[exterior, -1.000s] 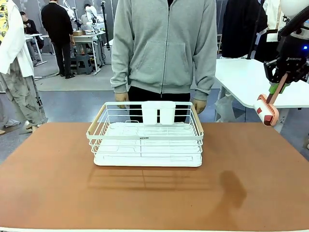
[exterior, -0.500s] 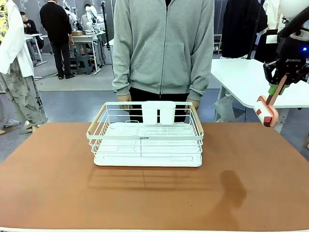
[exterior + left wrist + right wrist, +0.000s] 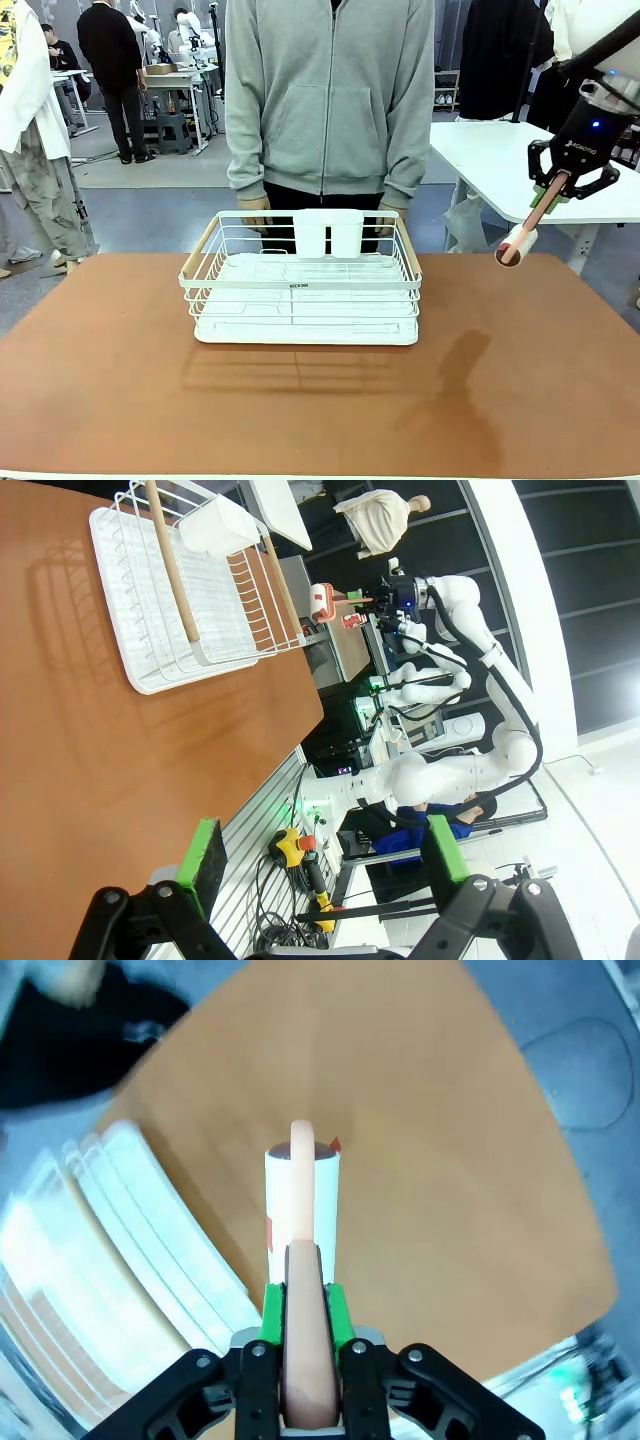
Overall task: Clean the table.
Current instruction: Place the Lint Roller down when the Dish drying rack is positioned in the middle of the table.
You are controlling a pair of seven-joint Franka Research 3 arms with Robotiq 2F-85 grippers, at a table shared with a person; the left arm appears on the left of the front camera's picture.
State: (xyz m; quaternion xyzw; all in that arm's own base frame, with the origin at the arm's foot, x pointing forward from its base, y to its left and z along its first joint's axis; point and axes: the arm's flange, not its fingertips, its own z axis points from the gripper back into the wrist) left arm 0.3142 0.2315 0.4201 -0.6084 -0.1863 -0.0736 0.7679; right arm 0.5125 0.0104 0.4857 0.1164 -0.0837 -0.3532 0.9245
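Note:
The reddish-brown table (image 3: 100, 400) spreads across the front view, and its top also shows in the left wrist view (image 3: 80, 760) and under the right wrist camera (image 3: 430, 1160). My right gripper (image 3: 560, 185) hangs above the table's far right corner, shut on the peach handle of a lint roller (image 3: 520, 245) whose white roll points down and to the left, above the table top. Seen from the right wrist, the green pads (image 3: 270, 1310) clamp the handle, with the roller (image 3: 300, 1195) hanging over the table. My left gripper (image 3: 320, 865) is open and holds nothing, beyond the table's edge.
A white wire rack (image 3: 300, 280) with wooden handles stands mid-table, with a white cup holder at its far side. A person in a grey hoodie stands behind it, hands (image 3: 252, 208) at the rack's far rim. A glossy white table (image 3: 500, 160) stands at the back right.
My right gripper has swung left and slightly down with the lint roller, which now tilts more toward the table. The person has shifted a little to the left.

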